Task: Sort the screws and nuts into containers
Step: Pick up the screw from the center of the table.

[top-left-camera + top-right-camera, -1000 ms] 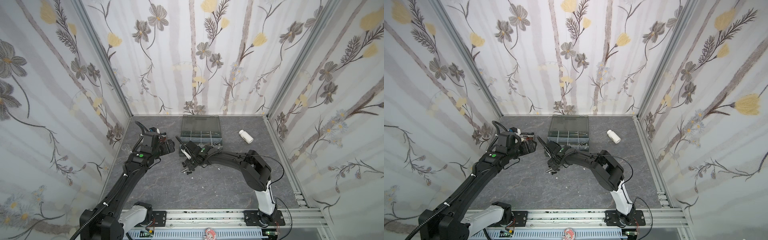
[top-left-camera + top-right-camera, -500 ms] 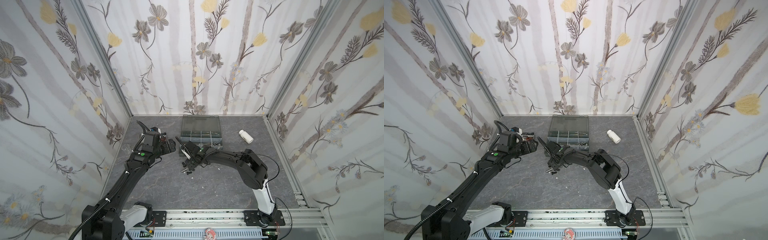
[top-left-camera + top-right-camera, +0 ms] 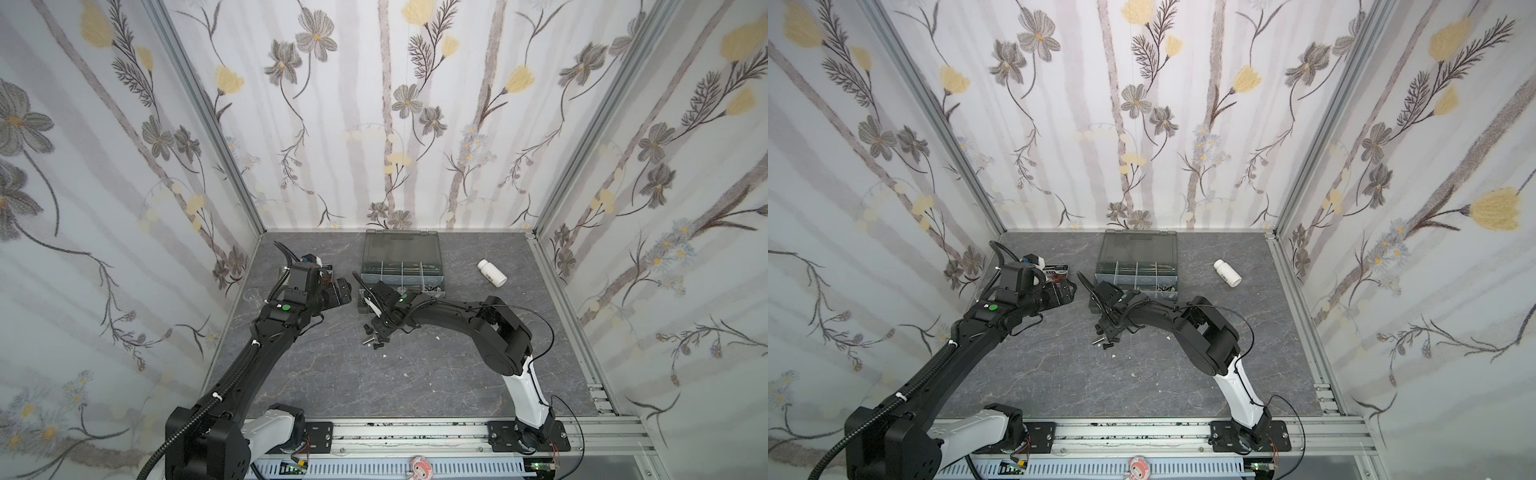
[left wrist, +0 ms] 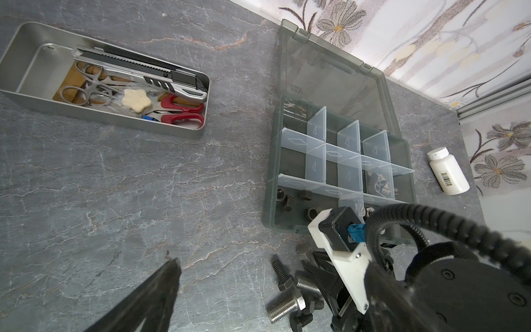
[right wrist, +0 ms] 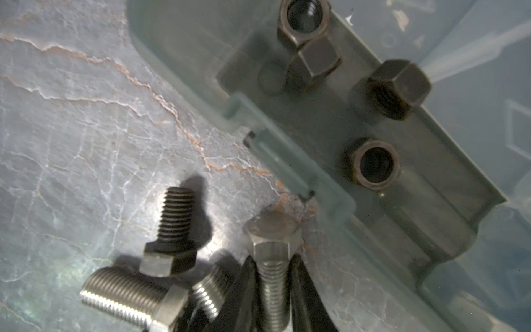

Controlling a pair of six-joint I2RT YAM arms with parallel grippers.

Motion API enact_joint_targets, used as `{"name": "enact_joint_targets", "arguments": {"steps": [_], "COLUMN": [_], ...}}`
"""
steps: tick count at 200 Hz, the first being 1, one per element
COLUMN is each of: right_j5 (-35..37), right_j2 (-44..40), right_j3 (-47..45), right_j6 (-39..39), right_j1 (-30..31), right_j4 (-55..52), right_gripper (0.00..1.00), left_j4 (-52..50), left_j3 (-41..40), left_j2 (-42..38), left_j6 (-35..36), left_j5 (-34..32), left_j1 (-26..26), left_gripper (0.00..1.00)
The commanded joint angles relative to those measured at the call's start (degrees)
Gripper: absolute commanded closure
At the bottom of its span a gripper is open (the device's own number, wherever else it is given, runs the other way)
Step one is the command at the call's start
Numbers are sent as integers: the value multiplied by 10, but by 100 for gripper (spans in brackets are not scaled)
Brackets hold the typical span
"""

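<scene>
The dark grey organizer box (image 3: 440, 266) lies open at the back, with its containers split by pale dividers (image 4: 316, 138). Black hex nuts (image 5: 393, 89) lie in the compartment nearest the loose pile. Several screws (image 3: 374, 337) lie loose on the table just in front of the box. My right gripper (image 5: 271, 276) is down in that pile, shut on the threaded shank of a hex-head screw (image 5: 273, 247) that lies on the table. A thick silver screw (image 5: 129, 299) and a black screw (image 5: 172, 230) lie beside it. My left gripper (image 3: 343, 291) hovers open and empty left of the box; both fingers show.
A shallow steel tray (image 4: 115, 122) with a utility knife and scissors sits at the back left. A white bottle (image 3: 491, 272) lies right of the box. The right arm's wrist and cable (image 4: 431, 230) reach over the box's front edge. Walls close in three sides.
The right gripper's jaws have drawn in around the hex-head screw. The left arm has shifted only slightly and stays open.
</scene>
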Motion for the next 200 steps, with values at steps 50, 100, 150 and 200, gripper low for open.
{"name": "enact_joint_targets", "arguments": {"steps": [50,100,150,200], "right_j5": [3,11,14,6], "right_j2": [5,-13,-46,-80], "right_j3": [2,4,8,14], "right_j6": [-5,-2,2,11], "right_j1": [0,0,0,-5], "right_j4": [-7,-8,-8,-12], "right_gripper": [87,96,100,100], "left_j4": [11,9,-2,-13], "left_j3": [2,7,16,17], "left_j2": [2,-4,-18,-33], "left_j6": [-1,-2,1,5], "left_j5": [0,-1,-4,-1], "left_j1": [1,1,1,1], "left_gripper": [0,0,0,0]}}
